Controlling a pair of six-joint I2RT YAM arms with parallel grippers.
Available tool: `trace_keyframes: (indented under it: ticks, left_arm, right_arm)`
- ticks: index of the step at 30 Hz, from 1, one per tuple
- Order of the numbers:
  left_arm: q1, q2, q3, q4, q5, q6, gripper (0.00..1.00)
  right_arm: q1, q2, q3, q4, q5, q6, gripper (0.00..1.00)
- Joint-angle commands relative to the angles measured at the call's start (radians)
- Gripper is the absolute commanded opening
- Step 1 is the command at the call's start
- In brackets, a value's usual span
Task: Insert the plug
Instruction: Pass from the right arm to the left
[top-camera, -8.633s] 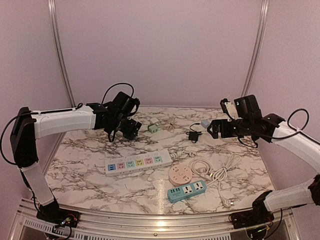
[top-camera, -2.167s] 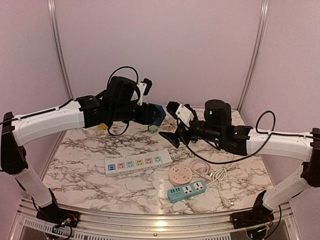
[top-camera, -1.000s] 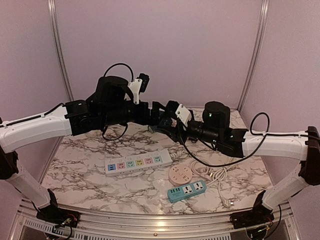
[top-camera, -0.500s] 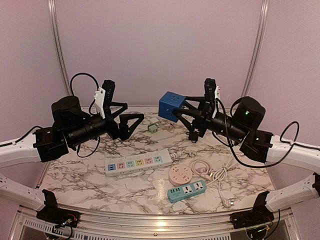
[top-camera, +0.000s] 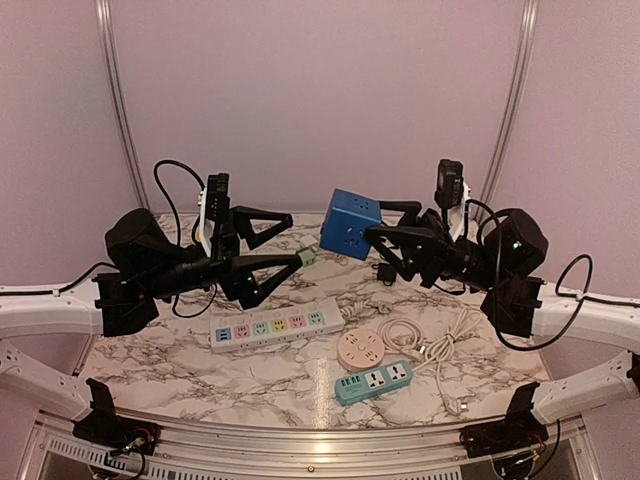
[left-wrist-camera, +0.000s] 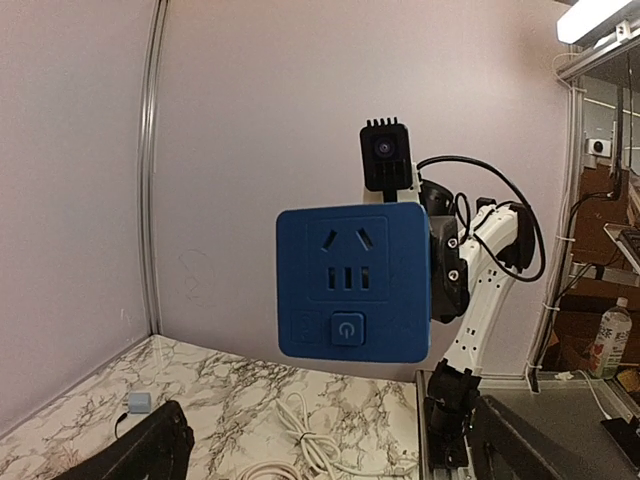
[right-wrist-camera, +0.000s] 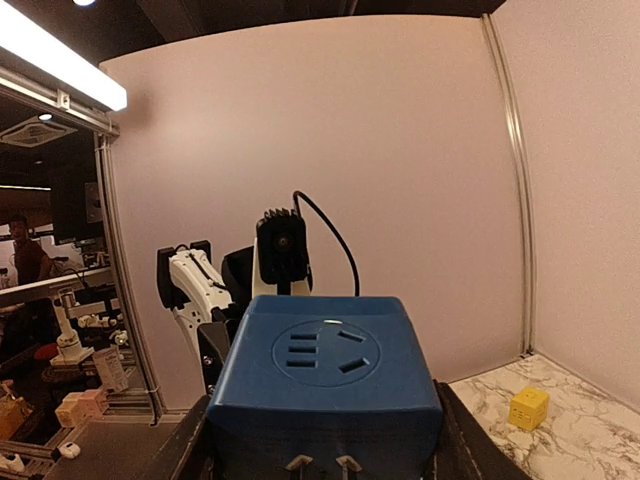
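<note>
The plug is a blue cube (top-camera: 350, 224) with sockets on its faces and two metal prongs (right-wrist-camera: 320, 463) at its near end. It hangs in the air over the back of the table, with my right gripper (top-camera: 370, 223) shut on its sides. In the right wrist view the cube (right-wrist-camera: 325, 375) fills the space between the fingers (right-wrist-camera: 190, 450). My left gripper (top-camera: 293, 238) stands open and empty to the left of the cube, facing it. The left wrist view shows the cube's power-button face (left-wrist-camera: 353, 283) ahead of the open gripper (left-wrist-camera: 340, 465).
On the marble table lie a white power strip (top-camera: 270, 325) with coloured sockets, a round pink socket (top-camera: 361, 350), a teal strip (top-camera: 373, 381), a coiled white cable (top-camera: 430, 335), a small green cube (top-camera: 307, 257) and a black adapter (top-camera: 385, 270). A yellow cube (right-wrist-camera: 528, 408) sits far left.
A second ago both grippers met at the centre round the cube. The left gripper has let go and drawn back left; the right arm has pulled right, carrying the cube.
</note>
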Motion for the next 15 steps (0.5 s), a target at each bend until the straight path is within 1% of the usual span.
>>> trace_keyframes:
  ticks: [1,9,15]
  left_arm:
    - [0.003,0.031,0.039,0.128,0.115,-0.039,0.99]
    - [0.003,0.071,0.069,0.147,0.169,-0.076,0.99]
    - [0.003,0.099,0.093,0.147,0.18,-0.093,0.99]
  right_arm:
    - [0.004,0.005,-0.013,0.191,-0.082,0.114,0.29]
    - [0.007,0.071,-0.007,0.312,-0.166,0.216,0.29]
    - [0.006,0.103,-0.012,0.358,-0.185,0.233,0.28]
